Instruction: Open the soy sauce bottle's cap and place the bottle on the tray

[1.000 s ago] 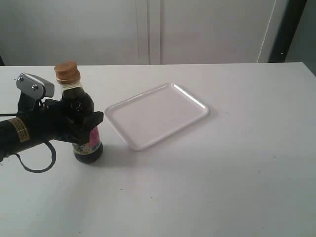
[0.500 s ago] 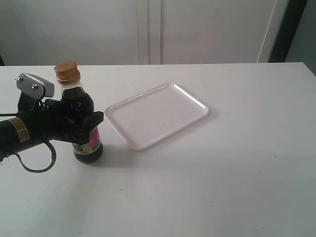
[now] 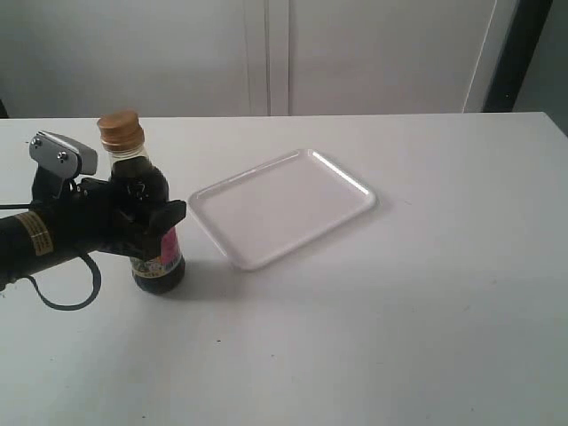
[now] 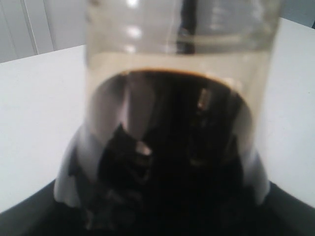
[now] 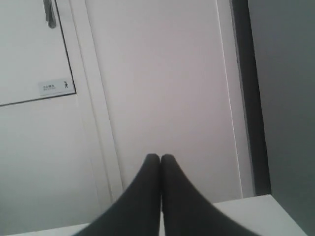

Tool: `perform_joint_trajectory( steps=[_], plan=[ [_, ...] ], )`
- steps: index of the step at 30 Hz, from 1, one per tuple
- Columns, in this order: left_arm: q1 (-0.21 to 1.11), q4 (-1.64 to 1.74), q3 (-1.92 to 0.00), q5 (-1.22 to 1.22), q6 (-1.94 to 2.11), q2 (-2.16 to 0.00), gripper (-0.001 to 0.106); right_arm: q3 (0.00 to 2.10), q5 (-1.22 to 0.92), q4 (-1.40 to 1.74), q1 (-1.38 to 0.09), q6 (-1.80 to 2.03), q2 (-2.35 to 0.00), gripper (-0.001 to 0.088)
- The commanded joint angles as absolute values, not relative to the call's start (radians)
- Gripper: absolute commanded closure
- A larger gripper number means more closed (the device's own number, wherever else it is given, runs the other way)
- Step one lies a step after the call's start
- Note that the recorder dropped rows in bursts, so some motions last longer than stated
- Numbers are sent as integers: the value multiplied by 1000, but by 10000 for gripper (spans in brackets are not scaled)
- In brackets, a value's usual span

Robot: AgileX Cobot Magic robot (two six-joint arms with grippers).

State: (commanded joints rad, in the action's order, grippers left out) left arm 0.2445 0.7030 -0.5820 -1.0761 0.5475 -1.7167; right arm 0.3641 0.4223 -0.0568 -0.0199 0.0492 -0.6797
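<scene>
The soy sauce bottle (image 3: 151, 209) stands upright on the white table at the left, dark liquid inside, pink label low on its side. Its golden-tan cap (image 3: 120, 130) is closed on top. My left gripper (image 3: 149, 217) is shut on the bottle's body from the left. In the left wrist view the bottle (image 4: 172, 147) fills the picture and hides the fingers. The white tray (image 3: 280, 207) lies flat to the right of the bottle, apart from it. My right gripper (image 5: 160, 157) is shut on nothing, pointing at a wall, and is out of the exterior view.
A loop of black cable (image 3: 67, 288) hangs from the left arm onto the table. White cabinet doors (image 3: 266, 53) stand behind the table's far edge. A dark post (image 3: 510, 53) rises at the back right.
</scene>
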Motion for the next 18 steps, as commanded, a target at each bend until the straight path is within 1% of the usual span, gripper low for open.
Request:
perform_joint_trajectory(
  steps=[3,7,14,18],
  plan=[
    [244,703,-582,-1076,548,-1717,1053,375,499,-25,-22,57,-762,868],
    [244,703,-582,-1076,549,-1717,1053,412,547,53,-67,106,-874,868],
    [244,703,-582,-1076,549,-1717,1053,484,573,58,-201,93,-1038,868],
    [244,703,-582,-1076,549,-1717,1053,513,592,-29,-295,8,-1120,868]
  ],
)
